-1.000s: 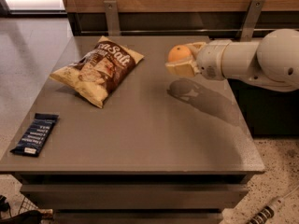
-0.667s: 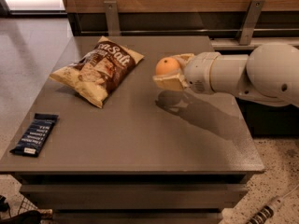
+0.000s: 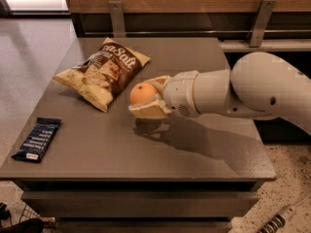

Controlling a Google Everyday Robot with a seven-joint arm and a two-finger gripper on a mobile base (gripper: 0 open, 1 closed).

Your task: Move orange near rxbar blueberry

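The orange [image 3: 142,92] is held between the cream fingers of my gripper [image 3: 147,97], a little above the grey table [image 3: 146,144], near its middle. The gripper is shut on the orange and its shadow falls on the table just below. The rxbar blueberry [image 3: 38,139], a flat dark navy bar with white text, lies at the table's front left corner, well to the left of the gripper and lower in the view. My white arm [image 3: 252,91] reaches in from the right.
A cream-and-brown chip bag [image 3: 103,72] lies at the back left of the table, just left of the gripper. Two metal brackets [image 3: 116,16] stand on the wooden wall behind. A cable end [image 3: 279,220] lies on the speckled floor at the right.
My gripper has carried the orange leftward and toward the front of the table, from the right rear area to near the middle, beside the chip bag.
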